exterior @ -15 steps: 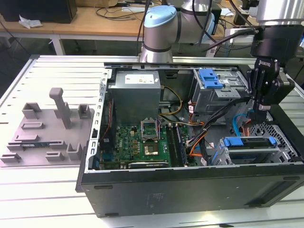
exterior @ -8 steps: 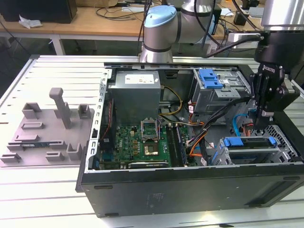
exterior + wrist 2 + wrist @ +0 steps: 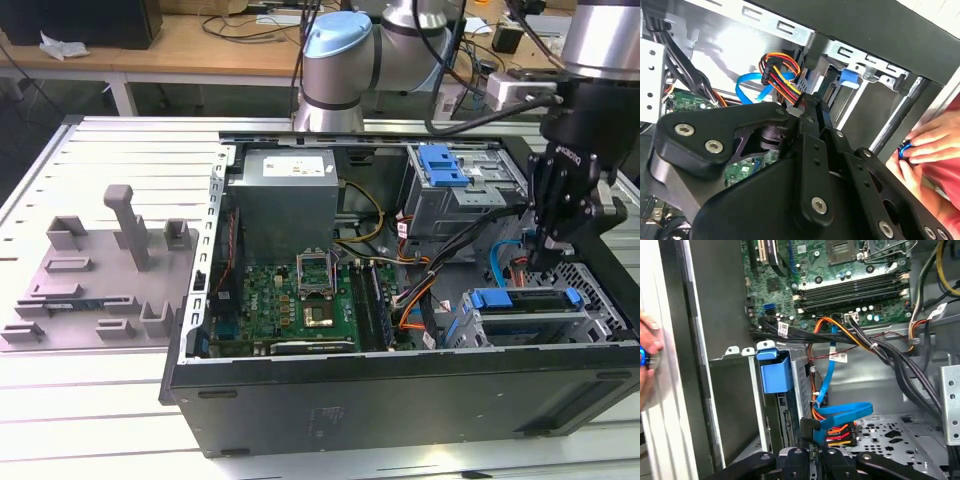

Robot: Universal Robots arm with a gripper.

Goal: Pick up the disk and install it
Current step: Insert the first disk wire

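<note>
— What are we seeing nearest to us?

— We are looking at the claw (image 3: pixel 812 107) with its two black fingers drawn together, only a small gap left between them. Its tip is at the black plug (image 3: pixel 796 100) of a blue cable. We cannot tell whether it is pinching that plug.

— And where are we finding the disk?

— The disk (image 3: pixel 520 300) is already sitting in its bay in the corner of the case (image 3: pixel 400 400) at the exterior view's right, its blue carrier frame showing. It is lying just beside the claw, not in its grip. A blue cable (image 3: pixel 842 412) is looping close by.

— What are we seeing farther off?

— We are seeing the green motherboard (image 3: pixel 300 300), then the grey power supply (image 3: pixel 285 200), with the open case lying on the slatted worktop (image 3: pixel 100 140). A hand (image 3: pixel 927 145) is showing outside the case wall.
</note>
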